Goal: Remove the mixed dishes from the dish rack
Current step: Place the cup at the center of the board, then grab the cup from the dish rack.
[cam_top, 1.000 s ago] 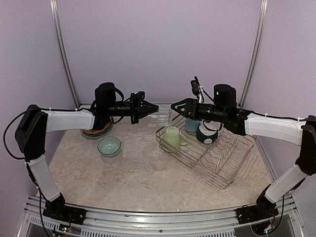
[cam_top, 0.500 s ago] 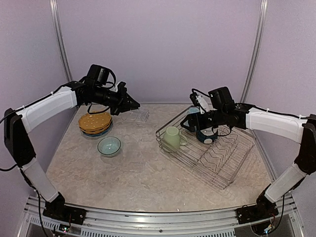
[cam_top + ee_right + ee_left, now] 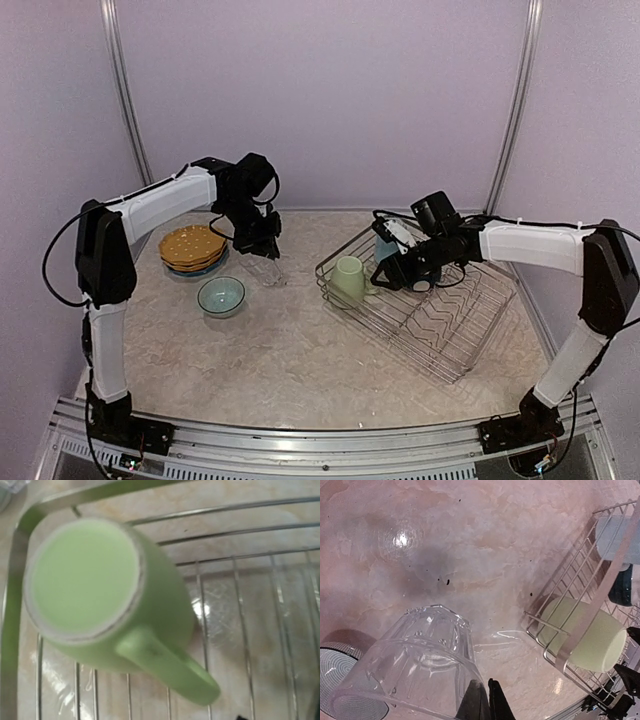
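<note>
My left gripper [image 3: 262,243] is shut on the wall of the clear glass [image 3: 266,265], holding it low over the table beside the stack of yellow plates [image 3: 192,247]. In the left wrist view the fingertips [image 3: 476,700] pinch the rim of the glass [image 3: 415,655]. The teal bowl [image 3: 221,296] stands on the table. The pale green mug [image 3: 349,279] sits upside down in the near left corner of the dish rack [image 3: 455,335]. My right gripper [image 3: 388,272] is open, just right of the mug by its handle [image 3: 170,672]. The mug fills the right wrist view [image 3: 95,590].
A light blue mug [image 3: 384,243] and a dark-blue mug [image 3: 418,286] sit in the rack behind my right gripper. Both show in the left wrist view, the light blue one above the dark-blue one. The rack's zigzag dividers [image 3: 440,320] hold nothing.
My left arm has swung the glass from the back centre leftward and down to beside the yellow plates. My right gripper has dropped into the rack next to the green mug.
</note>
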{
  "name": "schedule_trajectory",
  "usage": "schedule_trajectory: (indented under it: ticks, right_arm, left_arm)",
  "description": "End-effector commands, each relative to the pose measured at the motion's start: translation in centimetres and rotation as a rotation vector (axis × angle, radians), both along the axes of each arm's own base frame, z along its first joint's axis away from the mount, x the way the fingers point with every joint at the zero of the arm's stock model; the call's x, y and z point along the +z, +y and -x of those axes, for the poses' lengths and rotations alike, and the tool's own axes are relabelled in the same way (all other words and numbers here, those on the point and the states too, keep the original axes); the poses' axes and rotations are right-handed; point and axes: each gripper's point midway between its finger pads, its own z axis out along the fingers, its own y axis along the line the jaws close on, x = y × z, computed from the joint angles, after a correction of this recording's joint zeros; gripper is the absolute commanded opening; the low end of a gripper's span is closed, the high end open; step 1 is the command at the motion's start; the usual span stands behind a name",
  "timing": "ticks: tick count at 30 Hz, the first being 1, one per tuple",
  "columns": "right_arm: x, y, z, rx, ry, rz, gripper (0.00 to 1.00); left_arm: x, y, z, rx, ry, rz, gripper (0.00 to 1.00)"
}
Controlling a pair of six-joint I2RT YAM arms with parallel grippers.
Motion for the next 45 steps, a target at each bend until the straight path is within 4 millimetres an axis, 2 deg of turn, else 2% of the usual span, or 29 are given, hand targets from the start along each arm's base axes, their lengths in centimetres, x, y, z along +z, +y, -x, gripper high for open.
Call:
schedule_trajectory:
  ticks: [1,6,11,16,21,27,34,40,45]
  right_arm:
    - [-1.1,0.8,-0.4,0.082,-0.008,0.012,0.6]
    - [-2.0,1.1,-1.1,0.104,-0.029,0.026,0.51]
    - [-2.6,1.6,-1.7,0.123,-0.043,0.034,0.49]
    - [-3.6,1.5,-2.1,0.128,-0.049,0.055,0.52]
    - [-3.7,2.3,-2.3,0.156,-0.057,0.034,0.5]
    - [-4.0,2.9,-2.0,0.198,-0.06,0.01,0.44]
    - [-4.7,2.9,-2.0,0.222,-0.066,0.021,0.34]
    - [-4.9,2.6,-2.2,0.207,-0.076,0.036,0.21]
    - [-3.6,2.4,-2.2,0.174,-0.102,0.009,0.11]
  left_arm:
    - [-1.6,1.3,0.0,-0.024,0.019,-0.126,0.01]
    - [-4.1,1.7,-0.5,-0.025,0.052,-0.186,0.03]
    - [-6.0,1.7,-0.7,-0.032,0.084,-0.22,0.05]
    - [-7.0,1.6,-0.8,-0.038,0.098,-0.23,0.17]
    - [-7.0,1.2,-0.8,-0.044,0.101,-0.219,0.23]
    - [-5.5,0.6,-0.5,-0.058,0.079,-0.194,0.38]
    - [-2.4,-0.2,0.5,-0.079,0.044,-0.159,0.53]
    - [0.6,-0.3,1.4,-0.079,0.004,-0.129,0.57]
    - [3.4,-0.4,2.2,-0.073,-0.037,-0.085,0.59]
